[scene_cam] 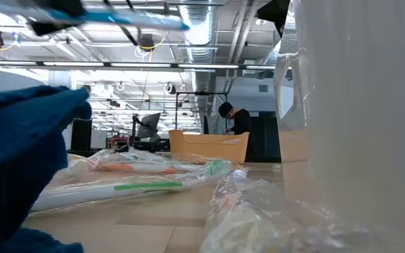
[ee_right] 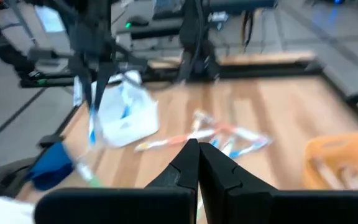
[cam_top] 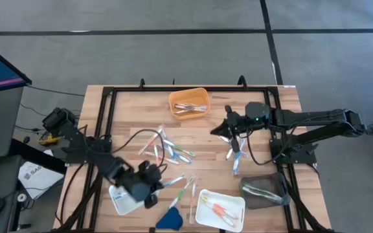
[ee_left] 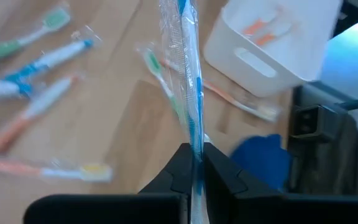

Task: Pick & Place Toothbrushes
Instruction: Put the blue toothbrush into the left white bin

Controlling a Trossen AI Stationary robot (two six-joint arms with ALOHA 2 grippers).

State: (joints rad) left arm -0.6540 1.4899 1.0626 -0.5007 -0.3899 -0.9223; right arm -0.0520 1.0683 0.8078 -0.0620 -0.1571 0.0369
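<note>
Wrapped toothbrushes [cam_top: 167,150] in blue, green, orange and white lie scattered mid-table, with a few more [cam_top: 234,155] near the right arm. My left gripper [cam_top: 153,188] hovers at the near left beside a white tray [cam_top: 123,199], shut on a blue toothbrush [ee_left: 191,93]. My right gripper [cam_top: 228,128] hangs over the table's right middle. Its fingers [ee_right: 190,163] are shut, and nothing shows between them. In the right wrist view the held blue brush [ee_right: 92,127] hangs beside that tray [ee_right: 129,118]. My left gripper pinches the wrapped blue toothbrush between its two fingers [ee_left: 180,167], on the shaft [ee_left: 197,146]. The brush lies along the line of the fingers and juts out past their tips. It is lifted clear of the table, and its free end [cam_top: 177,180] points toward the table's right.
An orange tray [cam_top: 188,102] with brushes sits at the far middle. A second white tray [cam_top: 238,217] with orange brushes and a dark grey tray [cam_top: 278,195] sit at the near right. A dark-blue wedge [cam_top: 169,219] lies near the front edge. A black frame [cam_top: 106,110] rims the table.
</note>
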